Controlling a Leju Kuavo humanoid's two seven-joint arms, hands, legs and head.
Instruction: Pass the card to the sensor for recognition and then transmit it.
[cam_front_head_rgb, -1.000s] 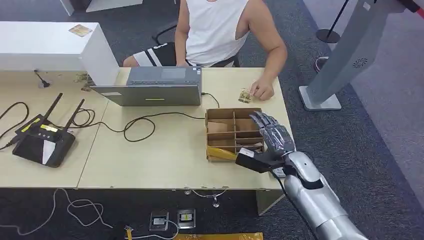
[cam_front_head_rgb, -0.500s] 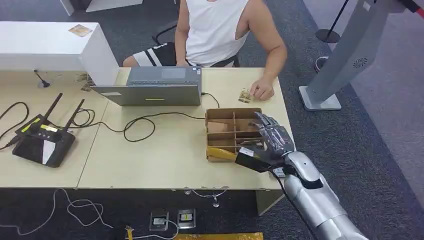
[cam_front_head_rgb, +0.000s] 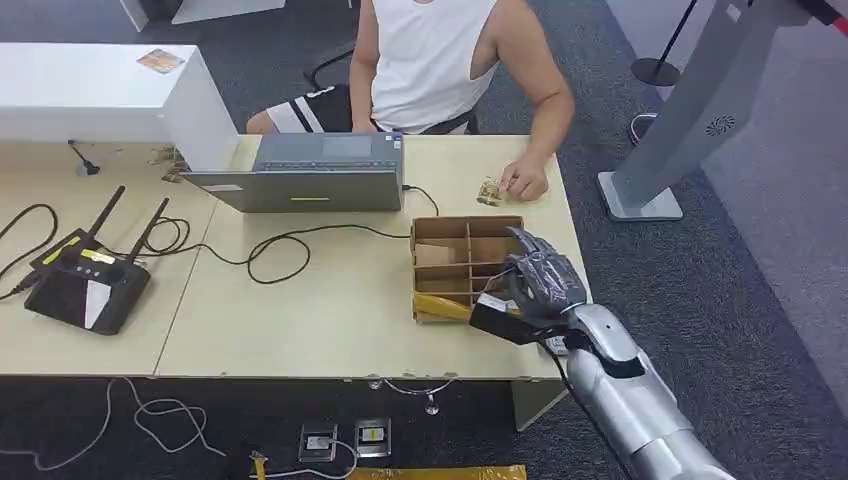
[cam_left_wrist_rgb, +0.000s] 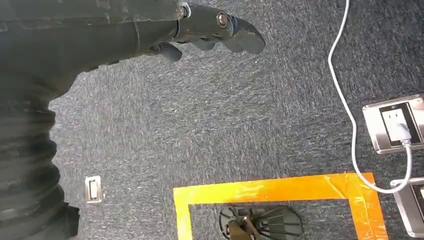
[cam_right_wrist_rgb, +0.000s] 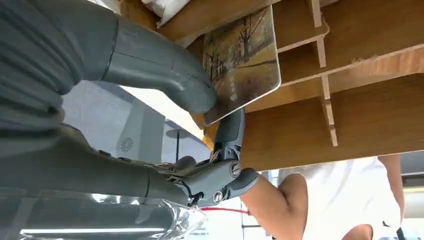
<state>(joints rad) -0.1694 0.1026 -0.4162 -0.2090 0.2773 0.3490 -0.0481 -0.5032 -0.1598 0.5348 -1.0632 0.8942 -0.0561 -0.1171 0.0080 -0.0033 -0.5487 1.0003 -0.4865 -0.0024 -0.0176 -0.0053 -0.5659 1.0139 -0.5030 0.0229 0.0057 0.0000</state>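
A card (cam_right_wrist_rgb: 243, 60) with a picture of trees is pinched between the thumb and a finger of my right hand (cam_right_wrist_rgb: 200, 95), at the compartments of the brown divided box (cam_right_wrist_rgb: 350, 100). In the head view my right hand (cam_front_head_rgb: 543, 280) is curled over the box (cam_front_head_rgb: 440, 262) near the table's right front corner, and a bit of the card (cam_front_head_rgb: 492, 298) peeks out under the fingers. A black device with two antennas (cam_front_head_rgb: 85, 280) lies at the far left of the table. My left hand (cam_left_wrist_rgb: 210, 27) hangs over the carpet, holding nothing.
A person in a white top sits behind the table, one hand (cam_front_head_rgb: 525, 180) resting by a small card (cam_front_head_rgb: 489, 191). A grey laptop (cam_front_head_rgb: 310, 175) and a black cable (cam_front_head_rgb: 270, 250) lie mid-table. A white box (cam_front_head_rgb: 100, 95) stands back left, a grey stand (cam_front_head_rgb: 690, 110) at right.
My right hand's fingers, spread above the box a second ago, have curled down into it and closed on the card. The arm has barely shifted.
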